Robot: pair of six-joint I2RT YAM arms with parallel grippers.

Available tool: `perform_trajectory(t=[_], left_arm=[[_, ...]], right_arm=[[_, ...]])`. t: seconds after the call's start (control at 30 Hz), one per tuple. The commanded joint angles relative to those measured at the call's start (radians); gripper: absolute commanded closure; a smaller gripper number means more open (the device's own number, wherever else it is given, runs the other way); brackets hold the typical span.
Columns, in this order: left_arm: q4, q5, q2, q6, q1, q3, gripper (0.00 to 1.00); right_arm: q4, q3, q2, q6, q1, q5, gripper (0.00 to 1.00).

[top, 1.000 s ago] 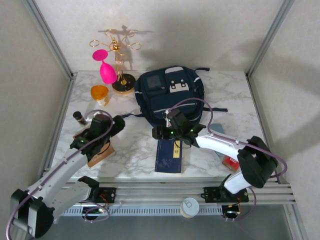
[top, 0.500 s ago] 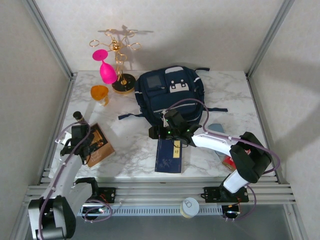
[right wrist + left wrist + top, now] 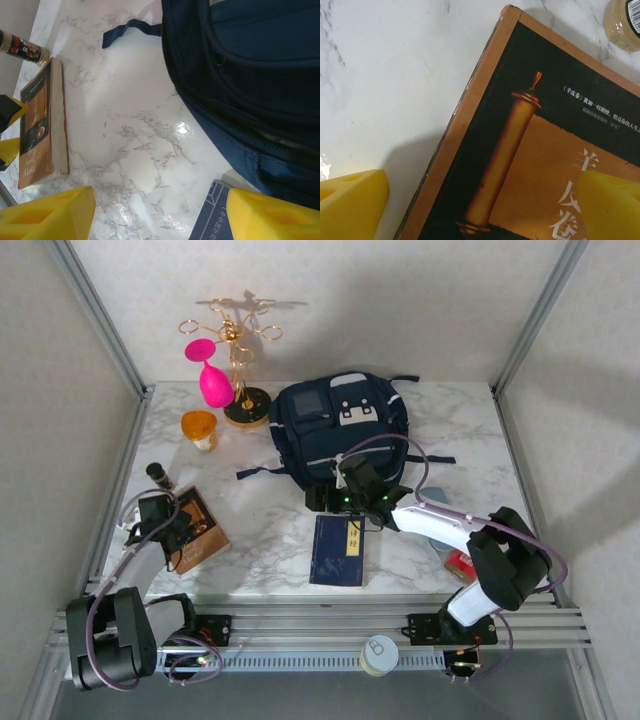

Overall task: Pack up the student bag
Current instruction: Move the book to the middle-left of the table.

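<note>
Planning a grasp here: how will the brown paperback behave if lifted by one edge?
The brown paperback lies flat on the marble table, so a finger probably finds little gap beneath it. Its scuffed, soft-looking cover edge suggests it may bend or fan open if lifted by one edge. The page block looks thick, so it is likely fairly heavy.
</note>
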State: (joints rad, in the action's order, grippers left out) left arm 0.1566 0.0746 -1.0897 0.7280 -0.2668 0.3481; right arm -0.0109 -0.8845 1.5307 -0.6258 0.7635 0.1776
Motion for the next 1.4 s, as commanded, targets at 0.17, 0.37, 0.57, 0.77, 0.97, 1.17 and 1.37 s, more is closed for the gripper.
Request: perform_trajectory(t=[0.17,0.37,0.57,0.77,0.97,1.17,1.37], left_arm=[[-0.108,-0.124,-0.044,0.011,0.161,-0.049,0.14],[-0.106,-0.129,-0.038,0.034,0.270,-0.030,0.21],[-0.101,-0.117,-0.092,0.031,0.377,0.016,0.23],[-0.093,-0.060,-0.052,0.090,0.400,0.007,0.23],[-0.082,-0.051,-0.030,0.107,0.399,-0.002,0.23],[-0.087,-0.049,-0.021,0.114,0.399,-0.011,0.22],[-0.069,-0.030,-0.018,0.147,0.399,-0.017,0.23]], right_arm=[[0.020,0.021,-0.034,-0.012,-0.027,-0.005,0.29],[0.018,0.019,-0.027,-0.012,-0.030,-0.004,0.28],[0.004,0.002,0.018,-0.009,-0.030,0.029,0.28],[0.008,-0.114,0.153,0.008,0.019,0.064,0.27],[0.013,-0.315,0.342,0.040,0.088,0.057,0.27],[0.066,-0.532,0.534,0.085,0.114,0.045,0.27],[0.108,-0.722,0.693,0.097,0.126,0.076,0.26]])
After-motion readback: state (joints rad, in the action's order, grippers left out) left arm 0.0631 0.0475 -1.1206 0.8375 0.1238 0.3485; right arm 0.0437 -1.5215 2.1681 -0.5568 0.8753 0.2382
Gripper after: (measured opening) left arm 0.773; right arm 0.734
